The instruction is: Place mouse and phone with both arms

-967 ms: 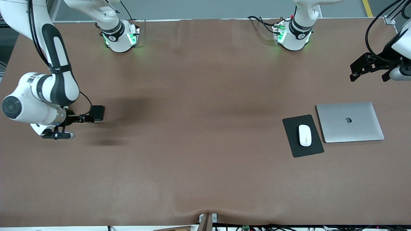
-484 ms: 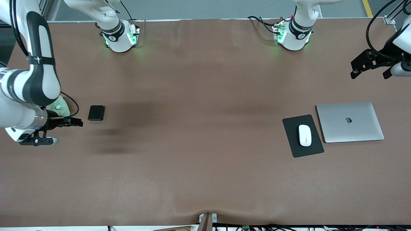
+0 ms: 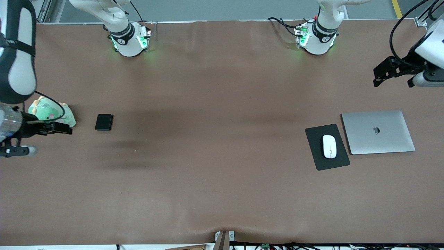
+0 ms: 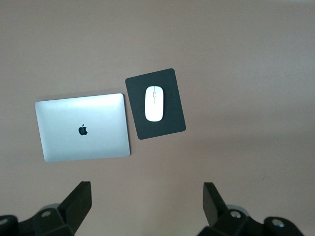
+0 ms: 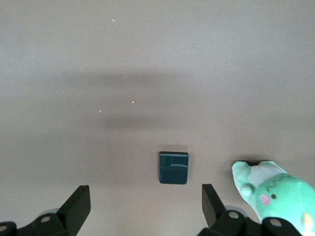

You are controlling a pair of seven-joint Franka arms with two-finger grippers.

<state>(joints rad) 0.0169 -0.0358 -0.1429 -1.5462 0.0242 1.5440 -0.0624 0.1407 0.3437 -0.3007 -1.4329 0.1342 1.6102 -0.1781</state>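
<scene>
The black phone (image 3: 104, 122) (image 5: 173, 168) lies flat on the brown table toward the right arm's end. My right gripper (image 3: 67, 130) (image 5: 146, 199) hangs open and empty beside it, over the edge of a green plush toy. The white mouse (image 3: 329, 146) (image 4: 154, 103) rests on a black mouse pad (image 3: 333, 163) (image 4: 170, 125) toward the left arm's end. My left gripper (image 3: 392, 83) (image 4: 146, 196) is raised over bare table at that end, open, with nothing between its fingers.
A green plush toy (image 3: 52, 114) (image 5: 275, 194) sits beside the phone, closer to the table's end. A closed silver laptop (image 3: 378, 132) (image 4: 83, 128) lies beside the mouse pad. The two arm bases (image 3: 130, 40) (image 3: 317, 38) stand along the table's edge farthest from the front camera.
My right arm has drawn away from the phone toward its end of the table, uncovering the phone and then the plush toy. The left gripper has shifted slightly. Both stayed open.
</scene>
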